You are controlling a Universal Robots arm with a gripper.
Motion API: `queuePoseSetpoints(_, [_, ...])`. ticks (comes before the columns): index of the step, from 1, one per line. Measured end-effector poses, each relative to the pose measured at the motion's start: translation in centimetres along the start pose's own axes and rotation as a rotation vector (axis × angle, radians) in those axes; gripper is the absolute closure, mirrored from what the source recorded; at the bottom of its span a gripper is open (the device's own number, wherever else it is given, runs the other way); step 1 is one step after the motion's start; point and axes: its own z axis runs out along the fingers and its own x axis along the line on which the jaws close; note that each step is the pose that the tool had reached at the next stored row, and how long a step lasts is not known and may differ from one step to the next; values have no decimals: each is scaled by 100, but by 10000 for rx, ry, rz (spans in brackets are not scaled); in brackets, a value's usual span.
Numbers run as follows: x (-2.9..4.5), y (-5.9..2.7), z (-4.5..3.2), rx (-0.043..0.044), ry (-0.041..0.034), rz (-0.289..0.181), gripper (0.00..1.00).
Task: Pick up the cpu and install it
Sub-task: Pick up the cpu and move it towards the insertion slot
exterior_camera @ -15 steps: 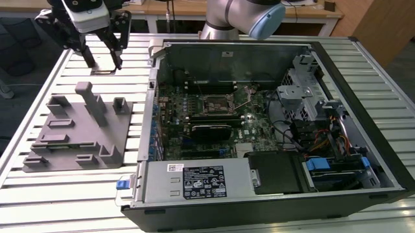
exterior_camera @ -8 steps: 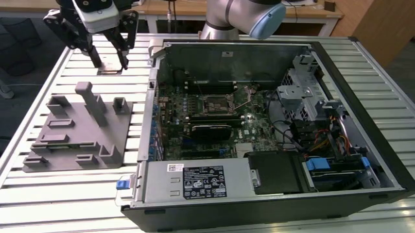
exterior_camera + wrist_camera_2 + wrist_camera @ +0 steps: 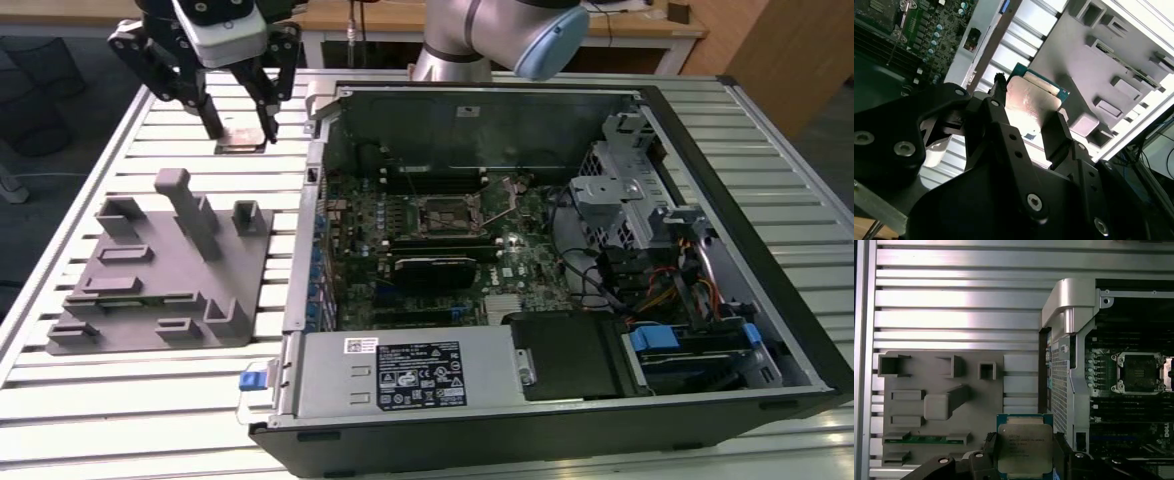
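Exterior view, nine o'clock: grey fixture (image 3: 160, 270). At eleven, clamps pincer (image 3: 242, 133) on the cpu (image 3: 243, 140) by opposite edges, above table (image 3: 94, 405); socket (image 3: 442, 212) at centre. Seems light, rigid, slick-topped, fragile underneath; wants edge contact only.

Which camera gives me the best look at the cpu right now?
The first wrist view: the cpu faces the camera squarely, its metal top in plain sight. The second wrist view shows it tilted, partly behind the gripper. The exterior view shows it small and far off.
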Motion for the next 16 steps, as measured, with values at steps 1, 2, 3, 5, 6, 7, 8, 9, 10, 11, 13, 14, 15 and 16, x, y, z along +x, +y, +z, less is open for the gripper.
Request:
queuePoseSetpoints(1, [-19, 0, 0, 0, 0, 0, 47])
queuePoseSetpoints(2, [-38, 0, 0, 0, 0, 0, 47])
queuePoseSetpoints(3, [-55, 0, 0, 1, 1, 0, 47])
queuePoseSetpoints(5, [-91, 0, 1, 0, 0, 0, 47])
queuePoseSetpoints(6, [-108, 0, 1, 0, 0, 0, 47])
queuePoseSetpoints(7, [-126, 0, 1, 0, 0, 0, 47])
queuePoseSetpoints(8, [-145, 0, 1, 0, 0, 0, 47])
queuePoseSetpoints(9, [-163, 0, 2, 0, 0, -1, 47])
queuePoseSetpoints(10, [-180, 0, 2, 0, 0, -1, 47])
queuePoseSetpoints(11, [-197, 0, 2, 0, 0, 0, 47])
queuePoseSetpoints(13, [-235, 1, 2, -1, 0, 0, 47])
queuePoseSetpoints(14, [-257, 1, 2, 0, 0, 0, 47])
queuePoseSetpoints(15, [-279, 1, 2, 0, 0, 0, 47])
queuePoseSetpoints(16, [-300, 1, 2, 0, 0, 0, 47])
